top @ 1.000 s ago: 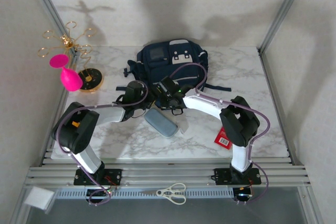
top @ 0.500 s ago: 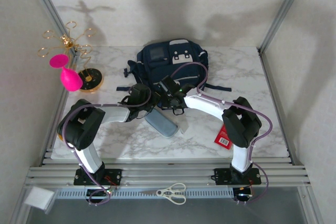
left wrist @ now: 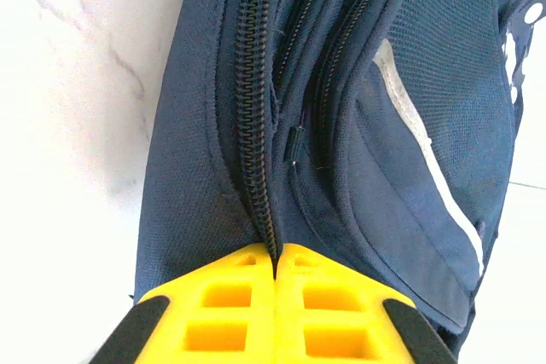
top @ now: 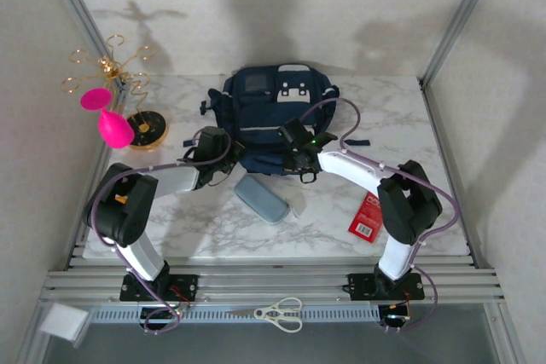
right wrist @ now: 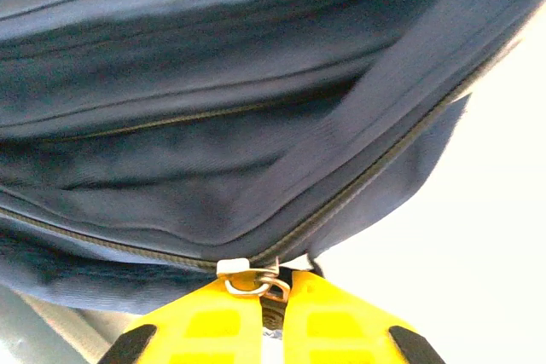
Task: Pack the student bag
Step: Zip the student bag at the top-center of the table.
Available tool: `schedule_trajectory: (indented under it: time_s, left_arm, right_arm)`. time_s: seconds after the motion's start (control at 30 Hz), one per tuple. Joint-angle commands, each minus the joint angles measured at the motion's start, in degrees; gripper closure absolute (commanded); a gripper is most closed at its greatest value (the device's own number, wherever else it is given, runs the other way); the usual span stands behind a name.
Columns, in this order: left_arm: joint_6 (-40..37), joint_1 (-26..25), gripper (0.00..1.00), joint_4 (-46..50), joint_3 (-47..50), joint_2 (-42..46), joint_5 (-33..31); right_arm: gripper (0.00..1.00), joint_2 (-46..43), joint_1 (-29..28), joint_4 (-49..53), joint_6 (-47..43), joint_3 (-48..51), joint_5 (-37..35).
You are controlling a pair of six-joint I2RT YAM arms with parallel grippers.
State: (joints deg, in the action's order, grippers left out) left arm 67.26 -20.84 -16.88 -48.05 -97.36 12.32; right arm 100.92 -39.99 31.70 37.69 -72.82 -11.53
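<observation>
Two pinching student bag (top: pixel 271 112) edge, left hand (left wrist: pixel 275 255), right hand (right wrist: pixel 275 294) (zipper pull (right wrist: pixel 247 277)).

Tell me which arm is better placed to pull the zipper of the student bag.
The right: the right gripper is shut on the zipper pull; the left gripper only clamps the zipper seam of the student bag, probably steadying it.

We record: student bag (top: pixel 256 117), matt navy woven cloth, mesh front panel; zip pull (right wrist: pixel 250 281), bright metal; table (top: pixel 409 117), smooth marble-patterned top; stand (top: pixel 109 66), gold wire.
</observation>
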Motion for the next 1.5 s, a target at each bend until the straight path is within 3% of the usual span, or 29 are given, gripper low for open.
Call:
schedule_trajectory:
  time_s: [0.0, 0.1, 0.17, 0.37, 0.5, 0.63, 0.77, 0.87, 1.13, 1.23, 1.37, 1.47]
  left_arm:
    - [-6.8, 4.8, 1.0, 3.9, -2.8, 1.4, -6.7]
    - [-8.4, 4.7, 0.98, 4.5, -4.2, 2.1, -3.3]
    - [-7.6, 4.5, 0.72, 4.1, -3.4, 3.6, -0.4]
    - [3.3, -3.3, 0.43, -0.7, 3.4, 10.8, 1.2]
    - [13.8, -8.0, 0.37, -7.0, 5.5, 9.6, 2.1]
    - [17.9, -12.0, 0.37, -5.1, 1.3, 5.0, 0.2]
    - [20.9, -13.8, 0.43, -4.6, -2.3, 0.8, -2.6]
    - [22.3, -15.3, 0.58, -2.2, -5.3, -2.2, -4.6]
    - [25.1, -16.5, 0.61, 4.7, -11.4, -10.8, -8.7]
    - [25.1, -16.1, 0.74, 6.4, -12.3, -12.1, -11.1]
    - [22.9, -14.4, 1.0, 7.6, -11.2, -10.4, -13.0]
    - [20.0, -12.5, 1.0, 8.3, -9.3, -7.7, -13.1]
  right_arm:
    - [1.0, -2.0, 2.2, 4.9, -3.3, 1.7, -3.1]
    - [0.99, -1.8, 0.9, 1.2, -5.5, 0.9, 1.3]
    - [0.99, -1.6, 0.5, -1.2, -6.1, 0.8, 3.6]
    - [0.98, -0.1, -0.8, -3.2, -7.1, 0.8, 5.4]
    - [0.97, 0.0, -0.7, -4.6, -7.1, 1.6, 6.3]
    - [0.98, -0.1, -0.7, -4.9, -7.0, 2.3, 5.4]
    - [0.98, -0.3, -0.7, -7.0, -6.7, 3.9, 6.9]
    - [0.98, -0.4, -0.8, -7.9, -6.6, 4.6, 7.0]
    - [0.99, 0.2, -0.8, -8.5, -6.8, 4.7, 6.1]
    - [0.99, 0.9, -0.8, -6.6, -6.7, 3.7, 4.2]
    - [0.98, 0.5, -0.3, -3.0, -6.9, 2.7, -1.3]
    - [0.98, -1.0, 2.7, -2.4, -7.4, 3.5, -1.6]
